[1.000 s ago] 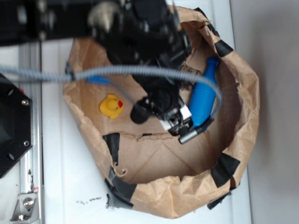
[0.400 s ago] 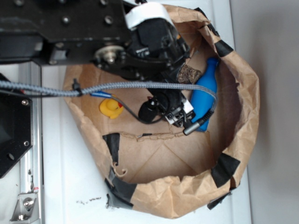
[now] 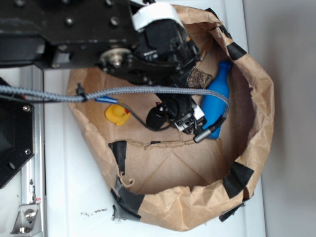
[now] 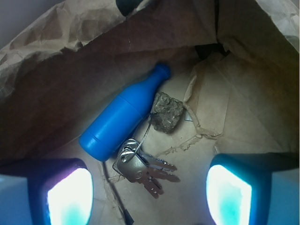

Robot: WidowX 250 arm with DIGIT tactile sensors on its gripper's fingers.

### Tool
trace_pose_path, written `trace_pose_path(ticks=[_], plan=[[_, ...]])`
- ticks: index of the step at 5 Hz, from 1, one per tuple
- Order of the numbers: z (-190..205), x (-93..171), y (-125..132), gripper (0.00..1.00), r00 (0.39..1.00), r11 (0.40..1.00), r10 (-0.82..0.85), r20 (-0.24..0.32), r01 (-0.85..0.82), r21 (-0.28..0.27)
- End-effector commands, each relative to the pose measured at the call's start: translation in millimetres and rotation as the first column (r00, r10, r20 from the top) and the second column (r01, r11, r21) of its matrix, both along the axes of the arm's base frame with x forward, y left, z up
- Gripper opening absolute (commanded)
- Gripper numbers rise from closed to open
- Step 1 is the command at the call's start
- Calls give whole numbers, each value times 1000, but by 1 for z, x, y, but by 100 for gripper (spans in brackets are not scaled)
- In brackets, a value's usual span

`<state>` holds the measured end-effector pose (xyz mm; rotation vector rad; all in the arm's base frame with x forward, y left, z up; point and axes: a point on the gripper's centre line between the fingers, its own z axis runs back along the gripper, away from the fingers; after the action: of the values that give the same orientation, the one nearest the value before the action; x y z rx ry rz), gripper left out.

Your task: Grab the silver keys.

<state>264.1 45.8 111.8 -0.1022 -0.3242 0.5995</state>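
The silver keys lie on the brown paper floor of the bag, a small bunch on a wire ring, just below the base of the blue bottle. My gripper hangs above them, open, with the bunch lying between its two fingers and nearer the left one. Nothing is held. In the exterior view the gripper and arm hide the keys; the blue bottle shows just right of it.
A mottled brown-grey lump lies beside the bottle's neck, also seen as the lump in the exterior view. A yellow duck sits at the left. The paper bag's crumpled walls rise all around. A grey cable crosses over the bag.
Between one second ago and 0.4 s ago the arm shifted down in the exterior view, uncovering the lump and partly covering the duck. Since then nothing has moved.
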Motion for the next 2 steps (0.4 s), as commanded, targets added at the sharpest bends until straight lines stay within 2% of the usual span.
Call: trace_pose_path(ticks=[1, 2], plan=[[9, 3, 0, 100, 1000, 1000, -4, 30, 4, 5], [-17, 14, 2, 100, 992, 989, 106, -69, -113, -96]])
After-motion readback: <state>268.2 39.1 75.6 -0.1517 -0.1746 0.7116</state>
